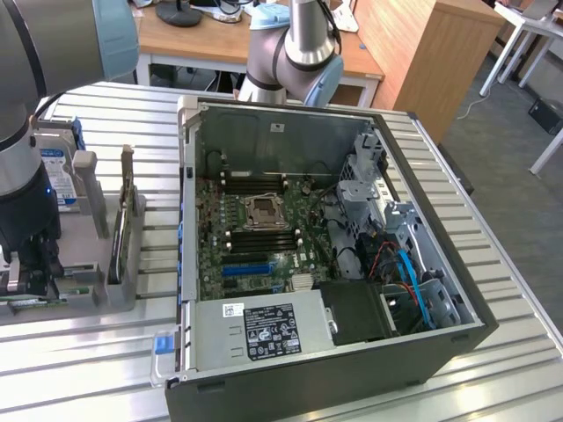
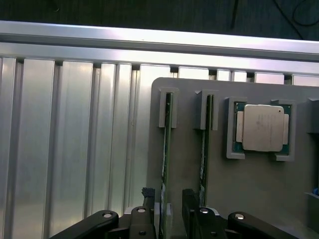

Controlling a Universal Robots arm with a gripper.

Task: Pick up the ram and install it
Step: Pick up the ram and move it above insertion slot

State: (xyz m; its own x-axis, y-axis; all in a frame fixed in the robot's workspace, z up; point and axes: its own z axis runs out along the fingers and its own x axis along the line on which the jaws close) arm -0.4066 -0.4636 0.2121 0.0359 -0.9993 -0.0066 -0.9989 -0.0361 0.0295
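Observation:
Two green ram sticks stand on edge in slots of a grey holder tray (image 2: 249, 199). My gripper (image 2: 168, 208) is open, its fingers (image 2: 191, 206) straddling the end of one ram (image 2: 165, 149) without closing on it. The other ram (image 2: 204, 149) stands parallel just beside it. In the exterior view the gripper (image 1: 31, 268) hangs low over the tray (image 1: 97, 264) at that view's left, with a green ram edge (image 1: 35, 301) below it. The open computer case (image 1: 308, 378) lies in the middle, its motherboard showing black memory slots (image 1: 255, 186) on both sides of the processor socket (image 1: 264, 211).
A square silver processor chip (image 2: 262, 128) sits in a recess of the tray near the rams. The tray rests on a ribbed aluminium table (image 2: 75, 149). Upright grey fixtures (image 1: 123, 220) stand on the tray between the gripper and the case. A second robot arm (image 1: 295, 53) rises behind the case.

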